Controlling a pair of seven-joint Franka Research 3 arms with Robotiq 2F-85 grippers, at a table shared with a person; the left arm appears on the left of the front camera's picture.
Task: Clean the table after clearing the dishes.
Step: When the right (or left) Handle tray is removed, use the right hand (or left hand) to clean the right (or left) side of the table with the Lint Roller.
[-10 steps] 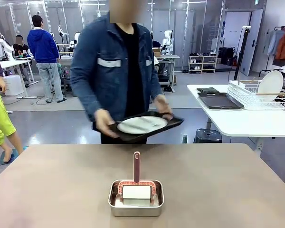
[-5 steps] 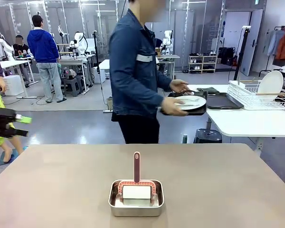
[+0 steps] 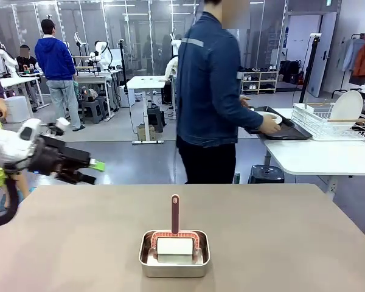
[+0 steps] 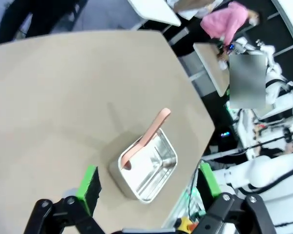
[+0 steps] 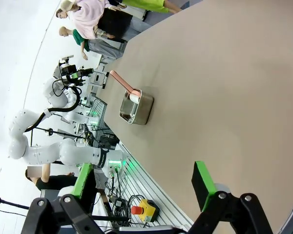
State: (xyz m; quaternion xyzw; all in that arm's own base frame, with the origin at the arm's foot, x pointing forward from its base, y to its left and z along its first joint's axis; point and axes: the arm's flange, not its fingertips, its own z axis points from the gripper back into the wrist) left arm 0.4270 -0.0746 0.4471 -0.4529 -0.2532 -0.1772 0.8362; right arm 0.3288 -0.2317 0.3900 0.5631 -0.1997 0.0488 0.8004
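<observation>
Sitting in steel pan (image 3: 174, 269): pink-framed roller (image 3: 175, 245) | pan on table (image 3: 292, 243) | left fingers (image 4: 89, 182), right fingers (image 5: 203, 178) spread, empty

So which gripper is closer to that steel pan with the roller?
Left. The left gripper hovers above, left of the steel pan; the right gripper sits much farther off.

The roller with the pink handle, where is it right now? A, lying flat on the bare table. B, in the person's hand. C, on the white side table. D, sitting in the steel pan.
D: the roller sits inside the steel pan on the table, with its handle reaching out past the pan's far rim.
</observation>
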